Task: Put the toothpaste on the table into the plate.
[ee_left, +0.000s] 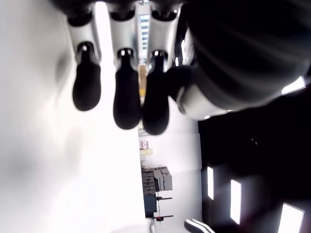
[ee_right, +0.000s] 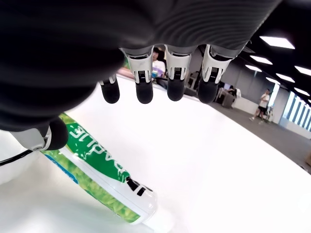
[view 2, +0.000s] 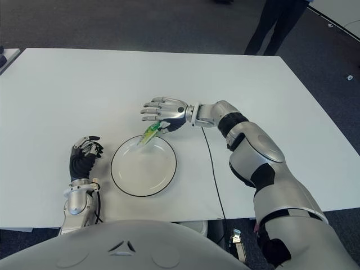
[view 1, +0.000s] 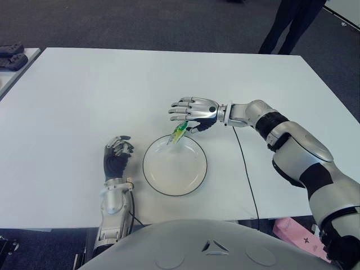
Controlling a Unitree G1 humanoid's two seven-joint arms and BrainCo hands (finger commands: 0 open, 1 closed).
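Observation:
The green and white toothpaste tube [view 1: 179,133] lies tilted across the far rim of the white, dark-rimmed plate [view 1: 180,174], its lower end over the plate. In the right wrist view the tube [ee_right: 97,170] lies just under the hand. My right hand [view 1: 191,112] hovers directly above the tube with its fingers [ee_right: 175,80] stretched out and apart; only the thumb [ee_right: 54,135] is near the tube's upper end. My left hand [view 1: 117,153] shows to the left of the plate, fingers curled, holding nothing.
The white table [view 1: 84,95] extends far around the plate. A thin dark cable [view 1: 246,169] runs over it to the right of the plate. A person's legs [view 1: 287,25] stand beyond the far edge. Dark items [view 1: 11,56] sit on a side table at left.

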